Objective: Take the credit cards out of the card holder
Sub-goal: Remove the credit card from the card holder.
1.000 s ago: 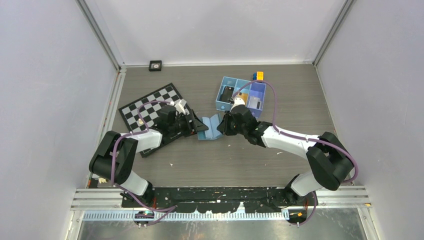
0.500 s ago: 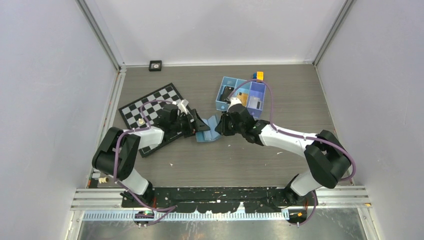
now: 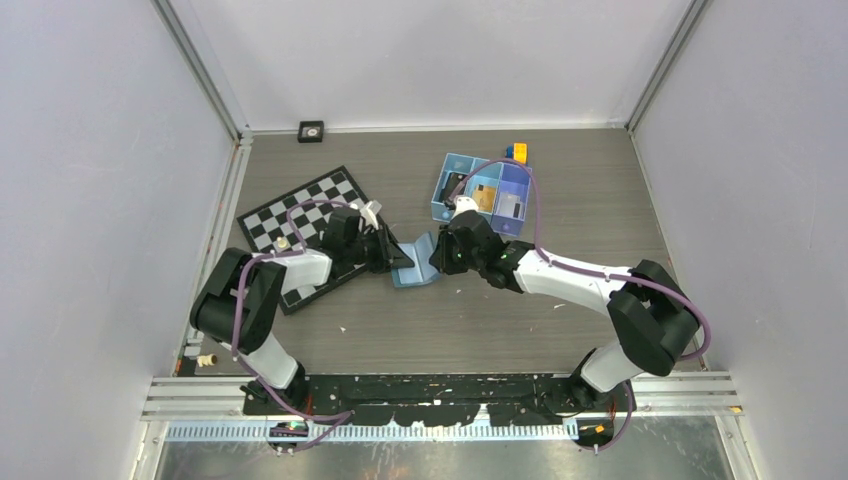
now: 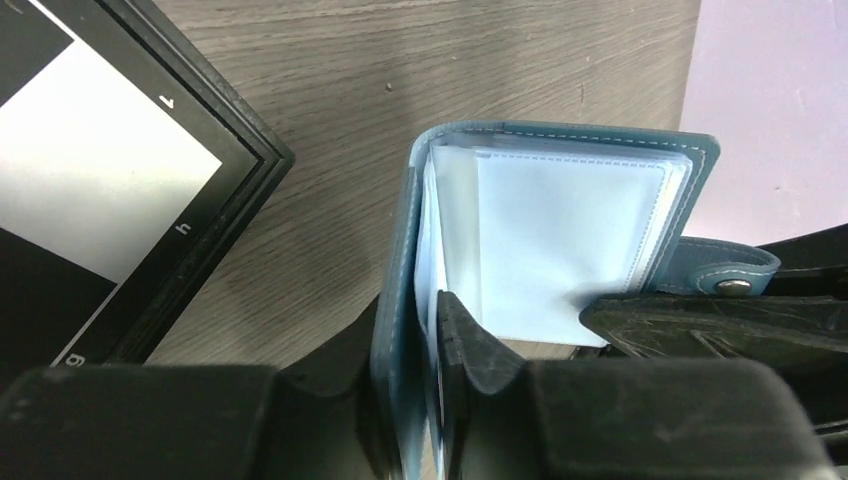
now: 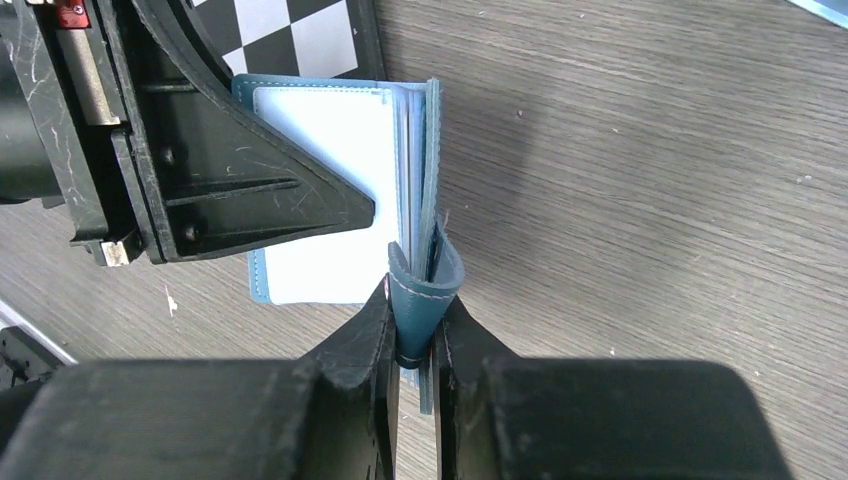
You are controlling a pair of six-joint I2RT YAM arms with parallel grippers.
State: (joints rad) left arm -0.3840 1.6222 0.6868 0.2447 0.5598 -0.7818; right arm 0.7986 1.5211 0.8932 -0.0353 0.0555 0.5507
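Card holder point(image 4: 560, 230) pinched open between left gripper point(image 4: 410, 320) and right gripper point(image 5: 413, 305); visible pockets look empty, credit cards point(image 3: 487, 197) apparently all in tray point(image 3: 438, 205), so nearly done.

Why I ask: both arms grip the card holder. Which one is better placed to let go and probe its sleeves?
Probably left: one of the left fingers sits inside the card holder against its clear sleeves, while the right fingers pinch the other cover and strap, steadying it.

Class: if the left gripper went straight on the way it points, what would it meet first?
The left gripper meets the card holder at once: its jaws pinch one cover. Close beyond, perhaps slightly aside, is the right gripper.
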